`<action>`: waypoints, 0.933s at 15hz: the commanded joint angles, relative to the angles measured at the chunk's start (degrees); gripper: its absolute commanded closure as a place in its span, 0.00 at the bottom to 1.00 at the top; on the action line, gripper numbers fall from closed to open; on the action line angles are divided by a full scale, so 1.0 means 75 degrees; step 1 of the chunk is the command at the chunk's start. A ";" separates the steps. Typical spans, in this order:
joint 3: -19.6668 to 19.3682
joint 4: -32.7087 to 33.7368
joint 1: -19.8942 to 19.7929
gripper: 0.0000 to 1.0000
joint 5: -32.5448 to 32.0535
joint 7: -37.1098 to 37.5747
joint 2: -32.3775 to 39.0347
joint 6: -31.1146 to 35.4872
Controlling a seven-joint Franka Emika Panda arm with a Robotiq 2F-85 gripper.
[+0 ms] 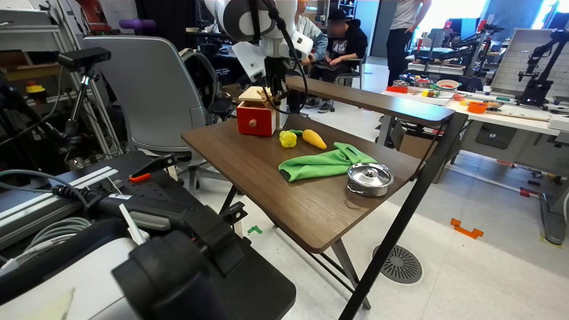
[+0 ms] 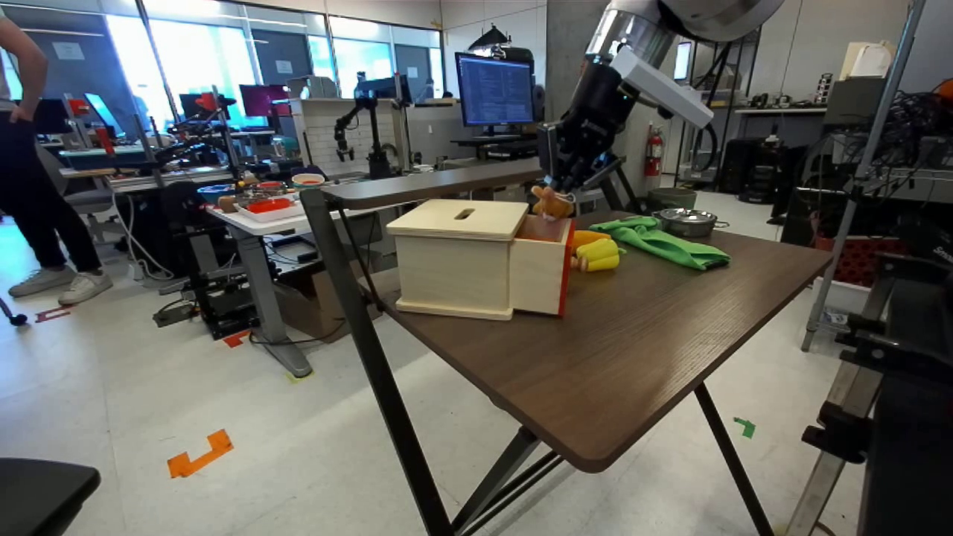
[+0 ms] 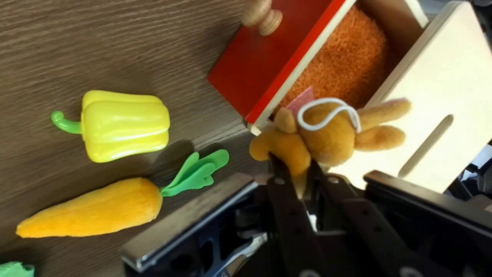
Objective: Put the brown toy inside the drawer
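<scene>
The brown toy point(image 3: 326, 142) is a small orange-brown plush with long ears and a white loop of string. My gripper point(image 3: 295, 165) is shut on its lower body in the wrist view. The drawer point(image 3: 269, 65) is pulled out of its pale wooden box, with a red front, a round wooden knob and an orange-brown fuzzy inside. The toy hangs by the drawer's side corner and overlaps the box top in the wrist view. In an exterior view the toy point(image 2: 551, 202) is just above the open drawer point(image 2: 537, 275). The drawer's red front also shows in an exterior view point(image 1: 249, 116).
A yellow pepper point(image 3: 125, 126) and an orange carrot point(image 3: 92, 209) lie on the table close to the drawer front. A green cloth point(image 1: 320, 163) and a lidded metal pot point(image 1: 370, 180) are farther along. A raised shelf point(image 1: 369, 100) runs along the table's edge.
</scene>
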 commanded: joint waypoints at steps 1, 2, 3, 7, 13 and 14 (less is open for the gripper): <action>-0.0128 0.0820 0.0215 0.97 -0.0244 0.0008 0.0516 -0.0469; -0.0132 0.0954 0.0242 0.97 -0.0285 0.0011 0.0586 -0.0563; -0.0157 0.1071 0.0300 0.97 -0.0340 0.0042 0.0650 -0.0680; -0.0183 0.1263 0.0351 0.97 -0.0401 0.0029 0.0703 -0.0984; -0.0090 0.0969 0.0329 0.97 -0.0356 -0.0066 0.0345 -0.0944; -0.0087 0.0928 0.0328 0.97 -0.0347 -0.0072 0.0305 -0.0940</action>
